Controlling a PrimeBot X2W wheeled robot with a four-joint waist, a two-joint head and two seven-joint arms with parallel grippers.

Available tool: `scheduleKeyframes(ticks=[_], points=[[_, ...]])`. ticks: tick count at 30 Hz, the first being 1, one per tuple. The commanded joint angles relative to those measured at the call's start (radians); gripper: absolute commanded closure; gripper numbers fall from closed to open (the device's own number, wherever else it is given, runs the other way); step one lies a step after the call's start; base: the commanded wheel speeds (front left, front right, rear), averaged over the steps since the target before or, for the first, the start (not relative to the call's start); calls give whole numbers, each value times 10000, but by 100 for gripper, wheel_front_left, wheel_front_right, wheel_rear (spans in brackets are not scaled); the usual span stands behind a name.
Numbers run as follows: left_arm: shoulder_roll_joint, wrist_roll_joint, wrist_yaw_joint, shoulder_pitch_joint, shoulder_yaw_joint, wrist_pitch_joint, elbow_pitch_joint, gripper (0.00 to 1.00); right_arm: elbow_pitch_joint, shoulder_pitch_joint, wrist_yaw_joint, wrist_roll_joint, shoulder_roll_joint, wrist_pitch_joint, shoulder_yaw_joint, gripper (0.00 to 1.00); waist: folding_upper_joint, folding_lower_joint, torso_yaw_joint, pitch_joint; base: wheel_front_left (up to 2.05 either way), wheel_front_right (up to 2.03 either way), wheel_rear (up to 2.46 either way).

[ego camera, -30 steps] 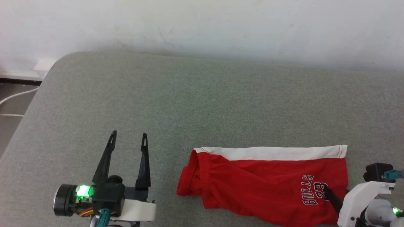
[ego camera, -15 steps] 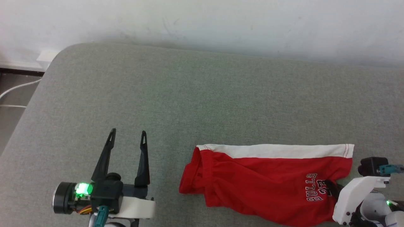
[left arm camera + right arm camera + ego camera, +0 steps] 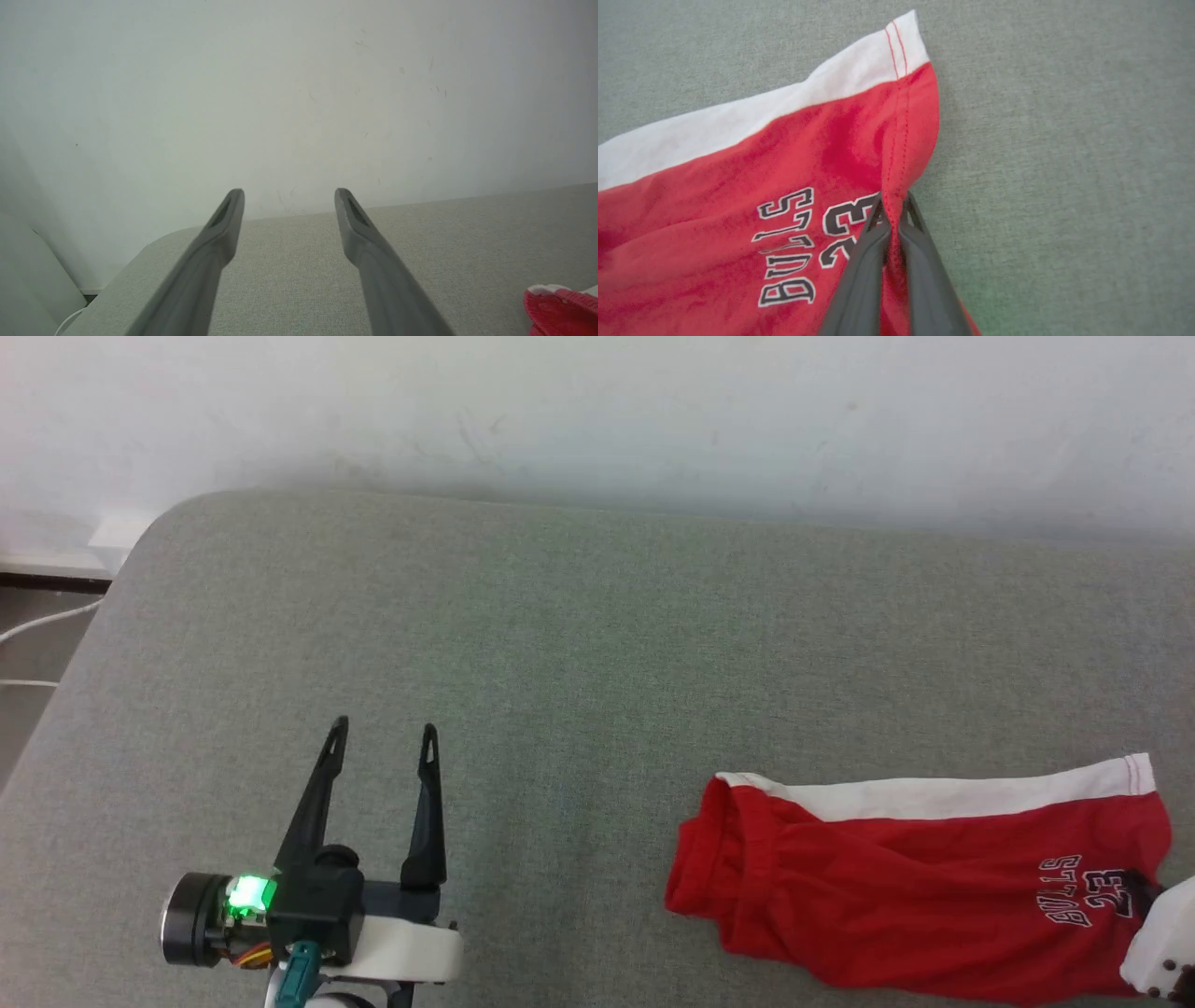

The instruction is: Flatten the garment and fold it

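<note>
And here's the red garment (image 3: 915, 887), lying stretched sideways on the grey-green cushion (image 3: 560, 644), low and far to the robot's right in the head view. Its white stripe (image 3: 934, 795) runs along the far edge, and the gathered waistband (image 3: 709, 859) bunches up at the end nearer the middle of the cushion. The fabric is rumpled, with creases running across the red panel.

Over to the right gripper (image 3: 893, 205), and it's clamped tight. The wrist view shows the two dark fingers pressed together with a ridge of the red hem (image 3: 906, 140) pinched between them, right beside the "BULLS 23" print (image 3: 803, 242). The cloth puckers upward where the fingers bite. In the head view, the gripper's pale housing sits at the garment's right end, against the frame's edge.

The left gripper (image 3: 383, 728) stands well apart from the garment, at the lower left. Its fingers are spread wide with nothing between them, pointing across bare cushion toward the pale wall (image 3: 597, 411). A green light (image 3: 247, 894) glows on its wrist. Its own camera catches a red corner of the garment at the lower right edge. A white cable (image 3: 37, 616) trails on the floor off the cushion's left side.
</note>
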Motion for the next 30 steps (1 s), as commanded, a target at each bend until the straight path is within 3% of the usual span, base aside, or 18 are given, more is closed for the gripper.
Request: scheduleKeyframes(ticks=[1,8,16,22,30], points=[[-34,82,-73,33,62,-47,48,0,9,-206,-23,-100,7,-13,-92,100,0,-2,-27,-49,0,0,0],[-113,74,-253,125,179,-47,150,0,-746,-52,-23,19,337,166,283,100,0,-2,-24,-323,0,0,0],[-211,96,-397,324,300,-47,153,0,-2846,679,-23,595,743,1066,1672,100,0,-2,201,-653,0,0,0],[-270,127,-475,368,394,-47,96,0,-4179,933,-23,1089,1454,1899,2664,100,0,-2,507,-676,0,0,0],[-400,169,-570,334,425,-47,59,0,-4445,571,-23,1521,2133,2283,3827,100,0,-2,977,-539,0,0,0]])
